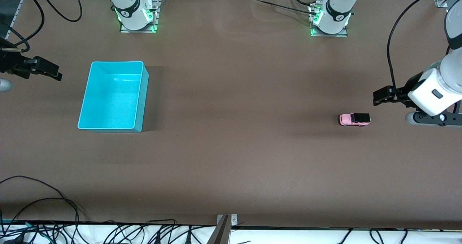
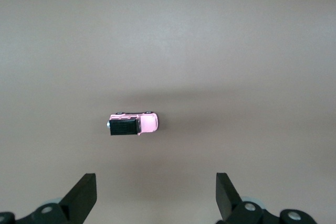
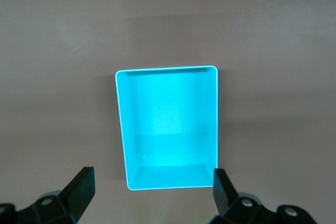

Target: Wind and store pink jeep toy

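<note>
Nowhere any legible writing; the arm bases carry small round marks too tiny to read. Pink jeep toy (image 1: 354,119) sits on its wheels on the brown table (image 1: 234,146), toward the left arm's end, well apart from the cyan bin (image 1: 83,103) at the right arm's end. Left gripper (image 1: 377,99) hovers near the jeep, not touching, fingers (image 2: 83,195) spread wide. Right gripper (image 1: 54,72) hangs beside the bin, fingers (image 3: 81,187) likewise spread, holding nothing.

Brown table (image 1: 231,146); pink jeep toy (image 1: 354,119) (upright); cyan bin (image 1: 140,103)
</note>
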Tool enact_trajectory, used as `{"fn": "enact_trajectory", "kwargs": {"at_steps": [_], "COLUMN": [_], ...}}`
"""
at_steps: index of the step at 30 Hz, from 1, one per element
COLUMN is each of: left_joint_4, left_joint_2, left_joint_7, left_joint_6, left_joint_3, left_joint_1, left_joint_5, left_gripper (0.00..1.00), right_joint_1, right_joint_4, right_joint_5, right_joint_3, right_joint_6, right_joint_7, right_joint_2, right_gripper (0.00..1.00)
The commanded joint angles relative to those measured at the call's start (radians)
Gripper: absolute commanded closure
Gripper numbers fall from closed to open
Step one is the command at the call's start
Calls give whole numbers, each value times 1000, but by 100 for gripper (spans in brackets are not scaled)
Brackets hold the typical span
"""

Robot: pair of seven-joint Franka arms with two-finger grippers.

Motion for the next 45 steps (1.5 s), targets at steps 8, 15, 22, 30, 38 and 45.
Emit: {"fn": "enact_trajectory", "kwargs": {"at_steps": [8, 15, 22, 30, 38, 45], "left_joint_4": [-409, -435, -438, -438, -435, -434], "left_joint_2": [-276, -305, -307, -307, -305, -305], "left_joint_7": [151, 148, 140, 138, 139, 140], "left_joint_6": [178, 177, 172, 172, 169, 163], "left_joint_3": [123, 90, 96, 143, 142, 140], "left_joint_1": [-69, -35, -49, -102, -95, -83], "left_joint_5": [-133, -100, -100, -98, -98, -98], "left_gripper": [0, 0, 0, 0, 0, 0], "right_joint_1": [-2, 0, -2, -2, -2, -2], "right_joint_4": [-1, 1, 1, 1, 1, -1], "right_joint_5": [8, 8, 8, 5, 3, 0], "right_joint_3": [2, 2, 2, 2, 2, 2], "right_joint_6": [4, 11, 77, 79, 79, 79], "right_joint_7": [-7, 1, -11, -11, -11, -13], "right_joint_2": [-4, 0, 2, 0, 0, 0], "right_gripper": [0, 0, 0, 0, 0, 0]}}
